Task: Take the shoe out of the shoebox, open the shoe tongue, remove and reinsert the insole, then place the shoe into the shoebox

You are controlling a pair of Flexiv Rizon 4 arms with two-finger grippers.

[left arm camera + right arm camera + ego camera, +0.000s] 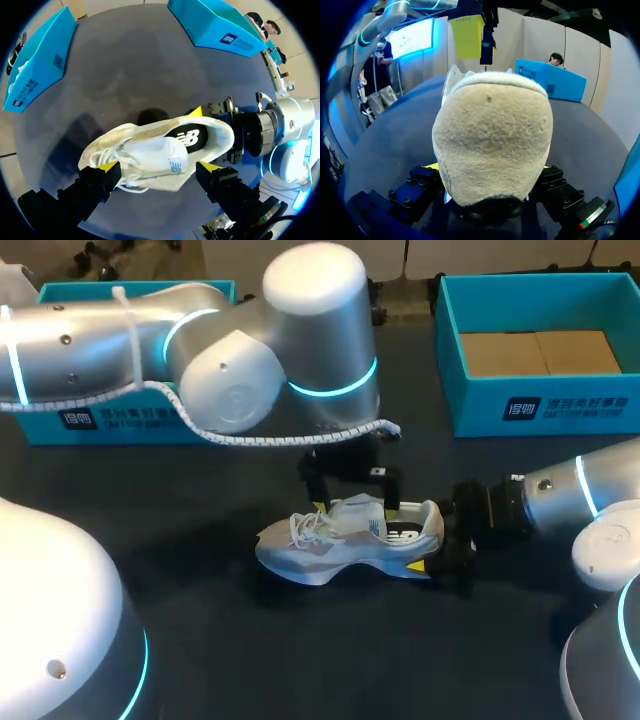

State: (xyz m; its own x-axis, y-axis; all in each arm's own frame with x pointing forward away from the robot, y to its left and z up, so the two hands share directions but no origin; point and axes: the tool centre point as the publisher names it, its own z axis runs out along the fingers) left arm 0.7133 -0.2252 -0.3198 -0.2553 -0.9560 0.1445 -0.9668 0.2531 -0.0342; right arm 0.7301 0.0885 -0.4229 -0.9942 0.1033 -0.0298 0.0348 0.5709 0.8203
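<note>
left gripper (159, 166): fingers wide apart, astride the raised tongue (155, 155), gripping nothing | right gripper (490, 167): clamped on the heel of the shoe (345, 540) from both sides | shoe: upright on the dark table (200, 540), outside the open shoebox (545, 405)

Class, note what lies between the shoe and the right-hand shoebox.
Nothing: the head view shows bare table between shoe and shoebox.

White laced shoe (345, 538) upright, outside shoebox (540, 350)
</note>
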